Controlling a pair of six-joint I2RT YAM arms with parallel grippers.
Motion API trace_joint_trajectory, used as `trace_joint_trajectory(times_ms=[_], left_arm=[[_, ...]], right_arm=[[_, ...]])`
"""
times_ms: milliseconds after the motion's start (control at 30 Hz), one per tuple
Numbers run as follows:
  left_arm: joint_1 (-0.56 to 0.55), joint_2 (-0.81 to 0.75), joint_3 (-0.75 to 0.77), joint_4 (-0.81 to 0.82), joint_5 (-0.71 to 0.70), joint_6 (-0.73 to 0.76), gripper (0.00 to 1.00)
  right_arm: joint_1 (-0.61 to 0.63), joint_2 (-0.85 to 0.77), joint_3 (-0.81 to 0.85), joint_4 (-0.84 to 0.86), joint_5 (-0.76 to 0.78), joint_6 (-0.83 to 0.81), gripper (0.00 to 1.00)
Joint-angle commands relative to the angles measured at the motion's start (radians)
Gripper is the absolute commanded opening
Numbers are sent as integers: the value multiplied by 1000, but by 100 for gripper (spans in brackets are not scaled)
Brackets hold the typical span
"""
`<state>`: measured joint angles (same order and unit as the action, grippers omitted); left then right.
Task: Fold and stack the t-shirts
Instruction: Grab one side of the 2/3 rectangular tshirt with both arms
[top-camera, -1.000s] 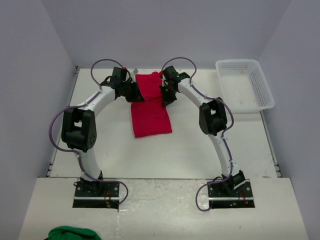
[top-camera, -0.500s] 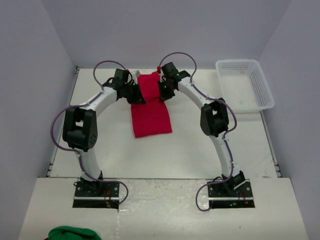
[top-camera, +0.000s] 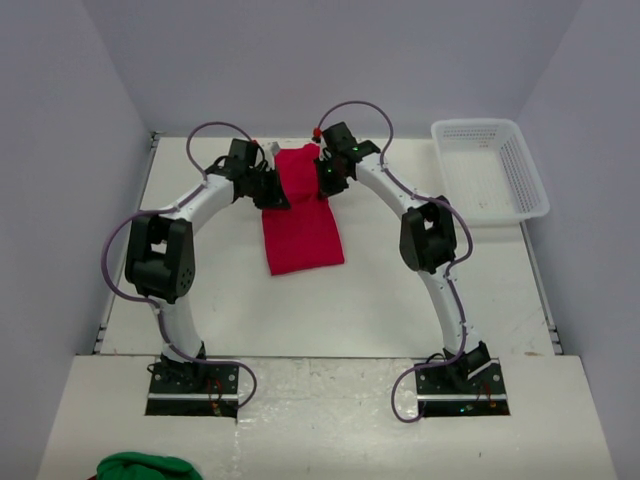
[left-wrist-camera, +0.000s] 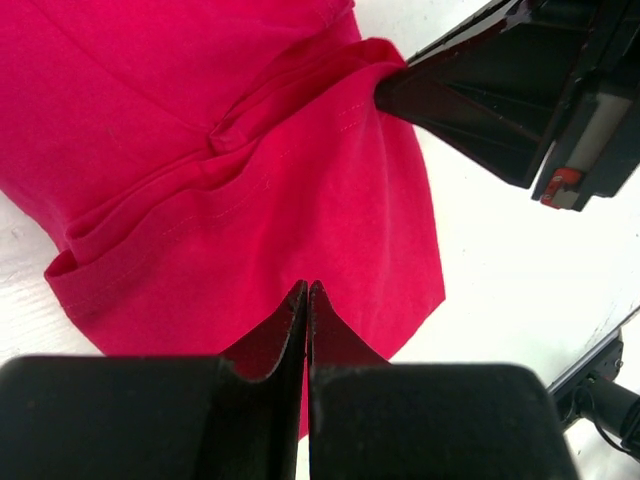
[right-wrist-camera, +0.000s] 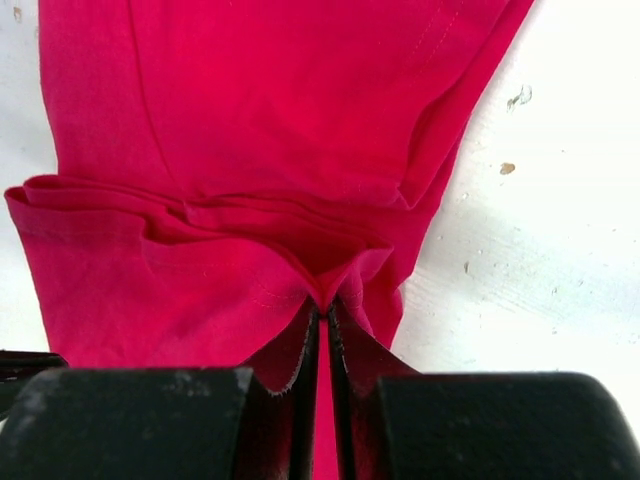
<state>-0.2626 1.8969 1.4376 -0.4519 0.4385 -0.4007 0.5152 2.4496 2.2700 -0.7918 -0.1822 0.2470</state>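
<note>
One red t-shirt (top-camera: 303, 235) lies folded into a long strip at the middle back of the table. A fold across its middle is raised between the two grippers. My left gripper (top-camera: 272, 193) stands at the strip's left edge, jaws shut, with red cloth (left-wrist-camera: 250, 200) showing in the slit between the fingers (left-wrist-camera: 308, 288). My right gripper (top-camera: 325, 183) is at the right edge, shut on a bunched fold of the cloth (right-wrist-camera: 322, 305). Creases run out from that pinch (right-wrist-camera: 250, 220). The left wrist view also shows the right gripper's finger (left-wrist-camera: 470, 100) nipping the cloth.
A white mesh basket (top-camera: 478, 125) stands at the back right of the table, with nothing in it. A green cloth (top-camera: 148, 466) lies on the near ledge at the left. White walls close in the left, back and right sides.
The right gripper has moved a little toward the back wall with the t-shirt's middle fold, and the left one has stayed in place. The near part of the t-shirt stays flat.
</note>
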Motion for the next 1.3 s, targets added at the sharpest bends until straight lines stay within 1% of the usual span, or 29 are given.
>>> trace_joint_trajectory(times_ms=[0, 67, 200, 367, 433, 467, 533, 600, 833, 1100, 1200, 1233, 1267], left_arm=[[-4, -18, -16, 15, -24, 14, 0], [-4, -19, -14, 7, -29, 17, 0], [-4, -38, -26, 1, -59, 20, 0], [-4, -35, -40, -4, -96, 14, 0], [-4, -22, -40, -2, -99, 10, 0], [-4, -19, -40, -1, -98, 8, 0], [-4, -10, -37, -1, -96, 5, 0], [-4, -6, -37, 4, -96, 8, 0], [-4, 8, -28, 4, -93, 13, 0], [-6, 41, -25, 21, -83, 10, 0], [-6, 25, -42, 30, -96, 14, 0], [-6, 13, -52, 39, -101, 13, 0], [-7, -2, -69, 47, -106, 13, 0]], right_arm=[[2, 26, 74, 28, 16, -17, 8], [3, 41, 92, 11, 20, -14, 8], [2, 48, 63, 16, 26, -9, 14], [2, 51, 40, 9, 23, -6, 17], [2, 54, 36, 0, 32, -6, 22], [2, 49, 25, 9, 39, -3, 30], [0, 28, -13, 26, 62, -8, 31], [0, 16, -27, 48, 67, -12, 37], [2, -44, 28, 63, 67, -21, 43], [0, -144, 65, 49, 105, -52, 58], [0, -182, 34, 28, 119, -49, 60], [2, -199, 13, 23, 122, -45, 59], [2, -214, -15, 22, 130, -34, 57]])
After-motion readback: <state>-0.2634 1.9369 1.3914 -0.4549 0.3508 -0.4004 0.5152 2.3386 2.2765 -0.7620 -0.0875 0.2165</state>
